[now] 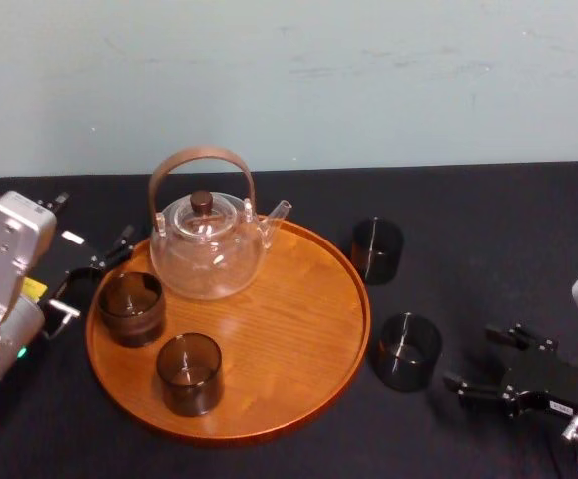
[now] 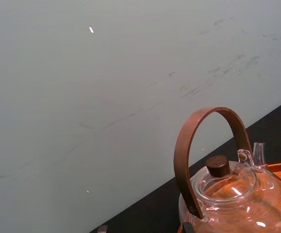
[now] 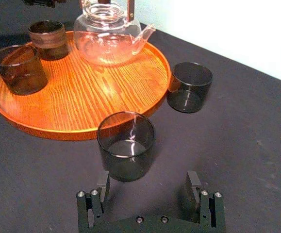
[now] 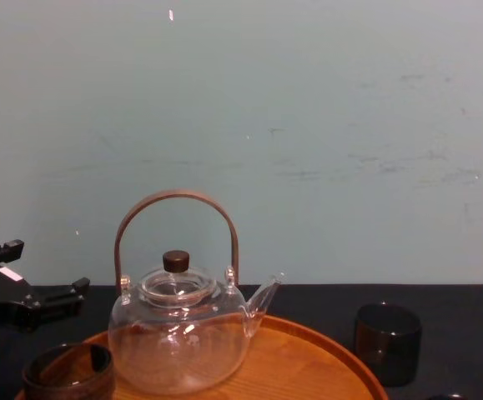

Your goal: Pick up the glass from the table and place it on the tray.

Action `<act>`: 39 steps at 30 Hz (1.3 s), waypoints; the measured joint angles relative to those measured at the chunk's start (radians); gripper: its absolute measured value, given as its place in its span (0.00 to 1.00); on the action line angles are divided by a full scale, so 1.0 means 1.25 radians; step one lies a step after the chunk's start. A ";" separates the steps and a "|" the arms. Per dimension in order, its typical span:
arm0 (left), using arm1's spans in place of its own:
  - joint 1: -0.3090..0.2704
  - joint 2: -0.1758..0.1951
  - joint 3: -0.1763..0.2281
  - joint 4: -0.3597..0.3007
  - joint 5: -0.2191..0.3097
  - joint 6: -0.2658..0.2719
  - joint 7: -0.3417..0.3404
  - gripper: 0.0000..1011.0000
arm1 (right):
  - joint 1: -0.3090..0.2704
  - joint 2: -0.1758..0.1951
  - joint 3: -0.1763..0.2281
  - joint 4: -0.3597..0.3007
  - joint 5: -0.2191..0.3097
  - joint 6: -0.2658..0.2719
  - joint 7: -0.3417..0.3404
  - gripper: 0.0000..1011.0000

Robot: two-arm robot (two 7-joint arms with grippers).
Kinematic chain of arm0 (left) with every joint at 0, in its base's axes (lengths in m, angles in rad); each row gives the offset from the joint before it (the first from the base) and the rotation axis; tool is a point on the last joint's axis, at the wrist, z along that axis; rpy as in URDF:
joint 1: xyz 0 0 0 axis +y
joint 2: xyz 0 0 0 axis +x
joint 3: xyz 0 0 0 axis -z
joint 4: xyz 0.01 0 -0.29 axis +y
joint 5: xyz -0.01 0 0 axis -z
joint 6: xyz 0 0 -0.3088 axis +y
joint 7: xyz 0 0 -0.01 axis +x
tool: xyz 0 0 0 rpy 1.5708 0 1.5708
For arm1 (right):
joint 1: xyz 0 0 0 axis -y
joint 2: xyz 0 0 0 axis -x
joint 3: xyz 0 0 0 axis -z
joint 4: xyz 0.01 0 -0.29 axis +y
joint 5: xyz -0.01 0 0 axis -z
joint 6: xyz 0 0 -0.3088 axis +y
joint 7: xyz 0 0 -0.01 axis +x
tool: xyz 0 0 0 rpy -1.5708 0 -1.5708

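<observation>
Right gripper (image 3: pixel 148 180), fingers (image 3: pixel 103 182) apart, faces upright glass (image 3: pixel 126 145), mouth up, beside tray (image 3: pixel 77 102).

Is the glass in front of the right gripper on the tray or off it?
Off. The glass stands upright on the table, just outside the tray rim, ahead of the right gripper, whose jaws are open.

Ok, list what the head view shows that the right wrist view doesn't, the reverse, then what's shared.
Head: the left pincer, open beside the tray's left rim, and the teapot's whole handle. Right wrist: the right pincer close up, open, lined up just short of the nearer table glass. Shared: tray, teapot, two glasses on the tray, that glass and the farther table glass.
</observation>
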 joint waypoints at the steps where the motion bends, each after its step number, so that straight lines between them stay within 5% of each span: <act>1: 0.000 0.000 0.000 0.000 0.000 0.000 0.000 0.99 | 0.005 -0.005 -0.002 0.002 0.003 0.005 0.005 0.99; 39: 0.000 0.000 0.000 0.000 0.000 0.000 0.000 0.99 | 0.117 -0.060 -0.087 0.056 0.031 0.080 0.026 0.99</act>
